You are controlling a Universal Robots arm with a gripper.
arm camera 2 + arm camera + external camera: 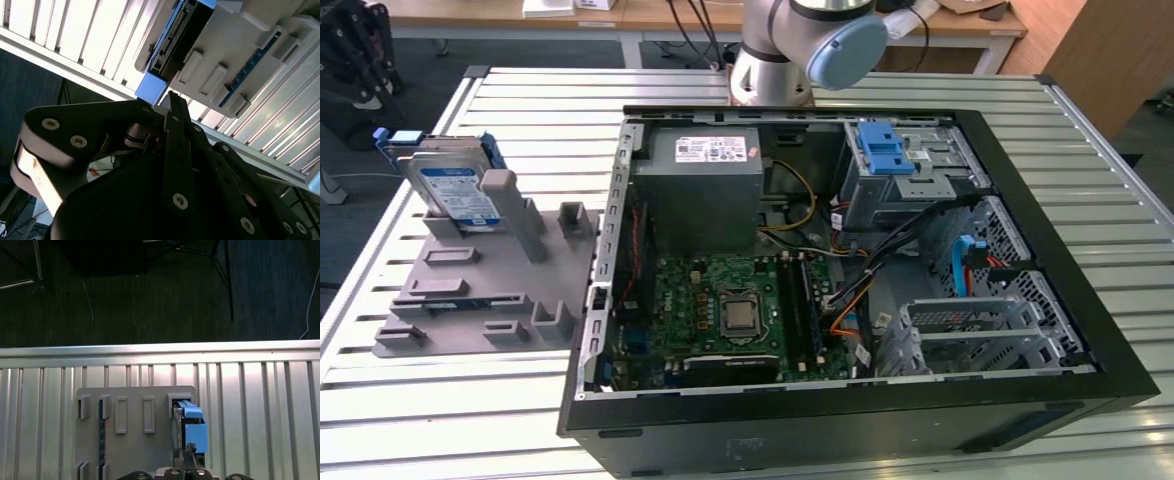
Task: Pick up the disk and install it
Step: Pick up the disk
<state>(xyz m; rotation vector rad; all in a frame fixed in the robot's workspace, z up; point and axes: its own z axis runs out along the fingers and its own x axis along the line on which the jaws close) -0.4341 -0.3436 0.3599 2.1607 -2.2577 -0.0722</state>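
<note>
The disk (454,192), silver with a white-and-blue label and a blue carrier, stands on edge in a slot of the grey fixture (480,290) on the table at the exterior view's left. In the first wrist view I look down on the disk's blue top edge (191,426), and my gripper (189,450) hovers over it. The second wrist view has my gripper (172,97) with its fingers together, their tip close to the carrier's blue corner (150,87). Nothing is between the fingers.
The open computer case (607,300) lies in the middle of the slatted table, with a grey power supply (700,175), a green motherboard (734,310) and a blue-handled drive cage (907,160) inside. The arm's base (774,60) stands behind the case. The table edge (160,350) runs beyond the fixture.
</note>
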